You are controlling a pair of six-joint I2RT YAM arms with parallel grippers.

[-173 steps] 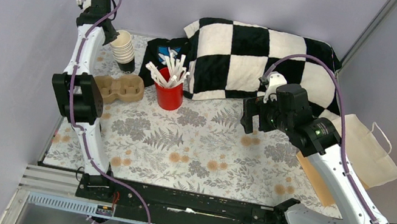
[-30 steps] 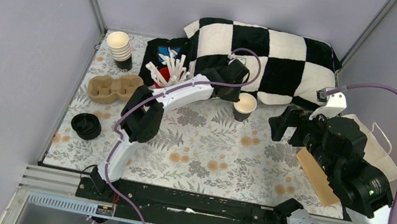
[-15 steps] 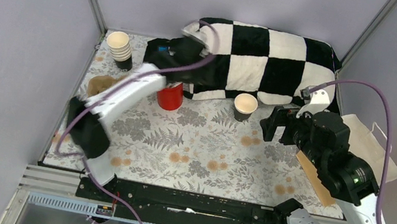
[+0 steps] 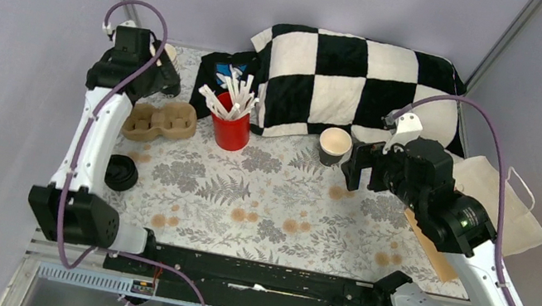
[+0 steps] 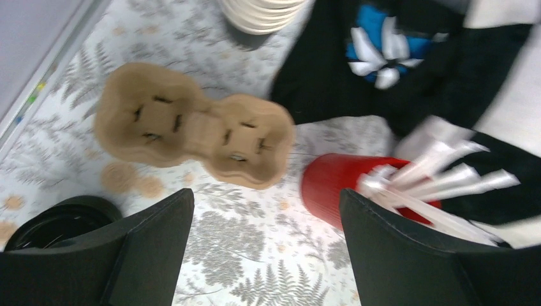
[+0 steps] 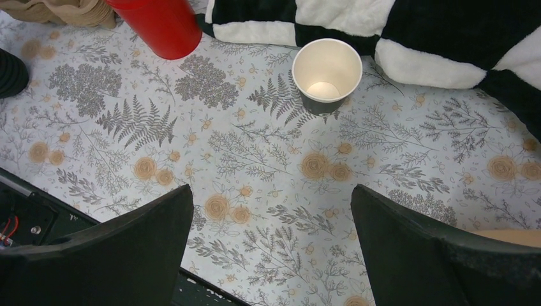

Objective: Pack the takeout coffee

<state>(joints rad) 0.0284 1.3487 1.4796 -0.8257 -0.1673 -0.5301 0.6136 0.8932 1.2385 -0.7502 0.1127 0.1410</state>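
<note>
floral table [image 4: 267, 203], dark cup [image 4: 334, 146], red cup [image 4: 231, 131], cup carrier [image 4: 160, 120], black lids [image 4: 118, 172], checkered cushion [image 4: 347, 82]

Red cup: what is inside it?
A bunch of white sticks stands in the red cup, leaning and poking out above its rim. They crowd the opening, so the bottom of the cup and anything lying under them cannot be seen.

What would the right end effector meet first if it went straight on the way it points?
Probably the floral table cover, just short of the lidless paper cup, though depth is unclear.
</note>
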